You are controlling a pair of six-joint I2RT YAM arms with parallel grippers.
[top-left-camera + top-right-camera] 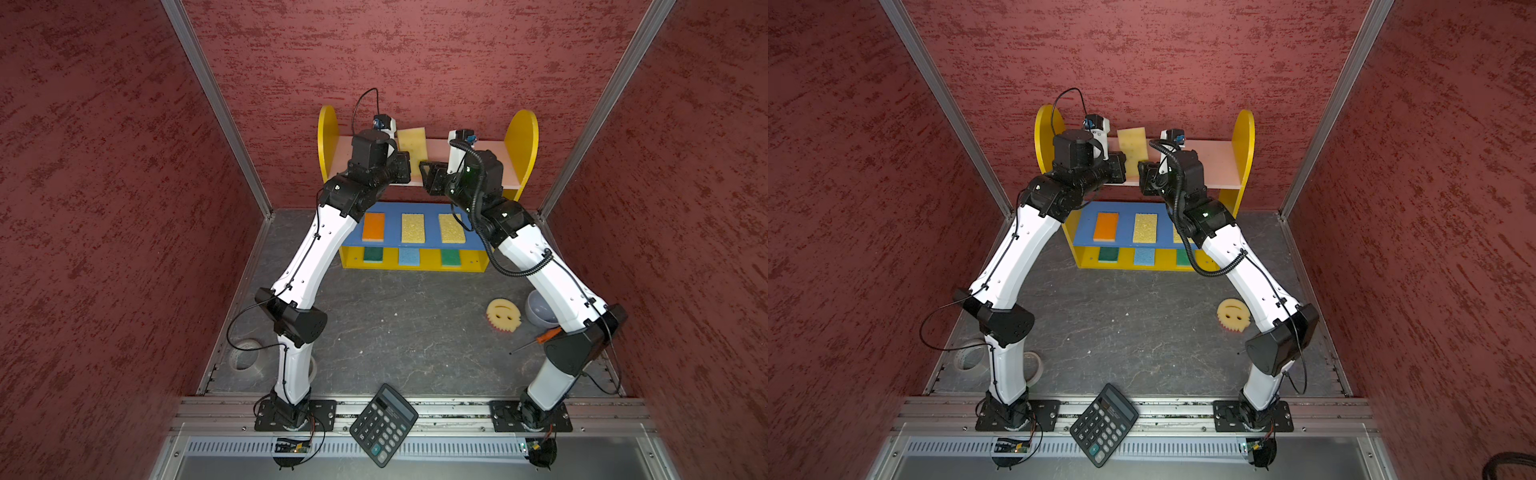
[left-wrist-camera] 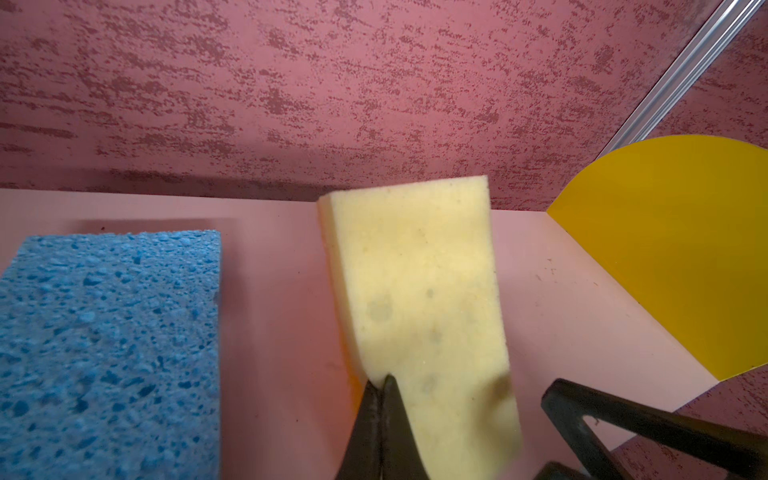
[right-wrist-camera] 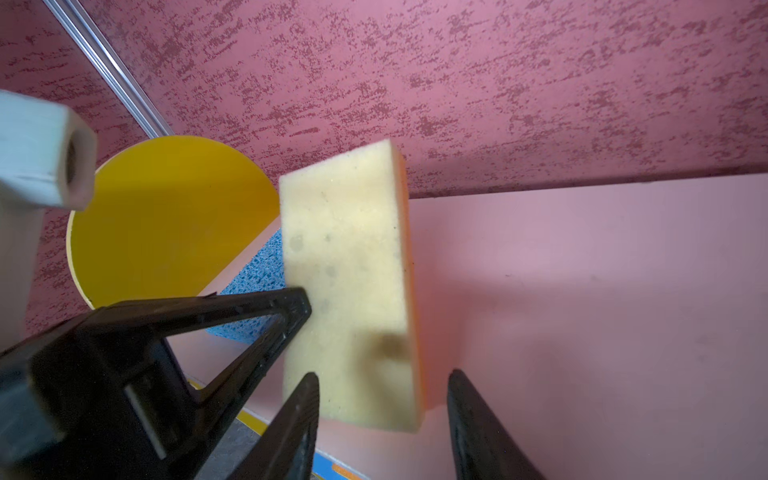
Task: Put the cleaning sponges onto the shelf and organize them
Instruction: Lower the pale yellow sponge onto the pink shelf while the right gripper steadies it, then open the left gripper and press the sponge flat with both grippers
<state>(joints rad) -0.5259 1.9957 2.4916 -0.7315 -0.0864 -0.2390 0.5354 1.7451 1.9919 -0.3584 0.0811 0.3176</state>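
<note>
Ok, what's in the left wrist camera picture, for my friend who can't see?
The left gripper pinches a pale yellow sponge by its edge, holding it tilted over the pink top board. A blue sponge lies flat on the board beside it.

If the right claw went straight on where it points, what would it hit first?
Probably the pale yellow sponge pinched by the left gripper, just ahead of the right gripper's open jaws; depth is unclear.

Cream sponge (image 3: 349, 270) over pink board (image 3: 582, 291)
</note>
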